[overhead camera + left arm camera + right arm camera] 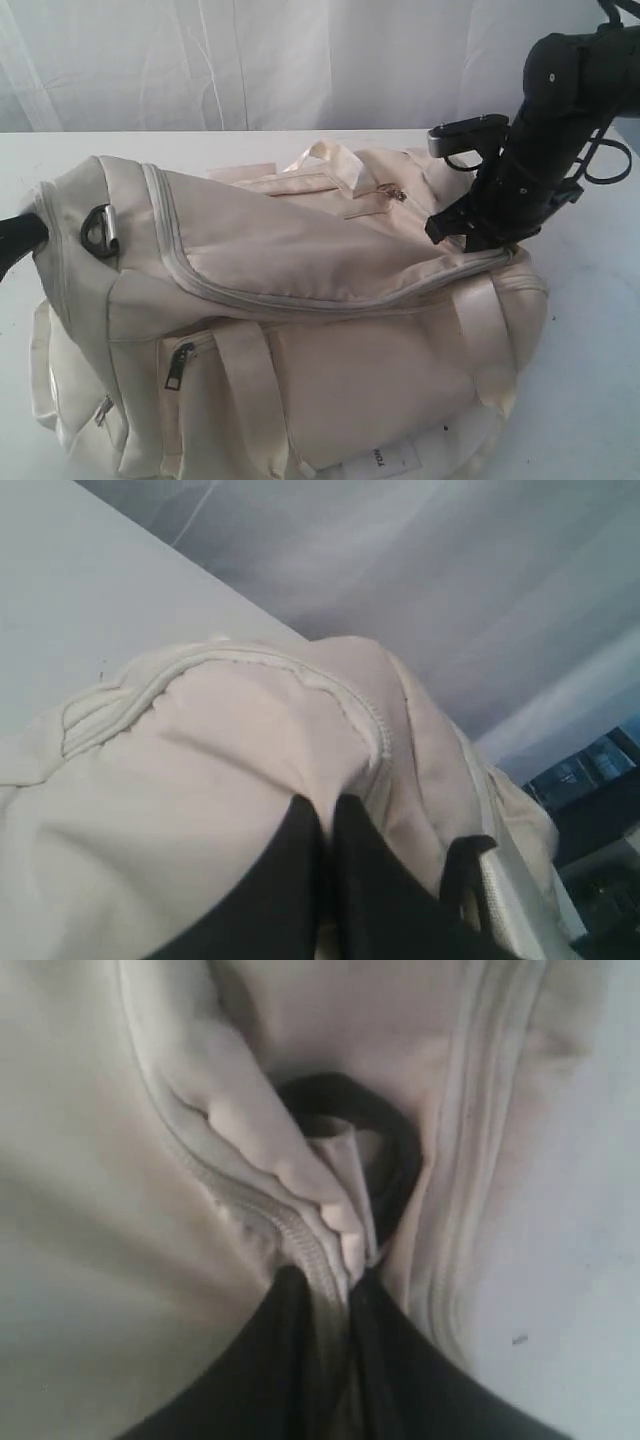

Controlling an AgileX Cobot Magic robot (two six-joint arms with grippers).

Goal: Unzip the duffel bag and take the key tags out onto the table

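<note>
Sitting unzipped on table [600, 400], duffel bag [350, 370], inside hidden

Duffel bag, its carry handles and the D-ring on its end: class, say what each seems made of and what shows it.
The duffel bag looks like matte cream woven fabric: it creases and sags softly. Its carry handles look like satin-finish webbing: smooth, with a sheen. The D-ring is dark with a bright glint: probably coated metal, possibly plastic.

A white curtain [250, 60] hung in soft folds across the back, from 10 o'clock to 2 o'clock. At 6 o'clock lay a pale slip [385, 460] with dark print, its letters too small to read.
</note>
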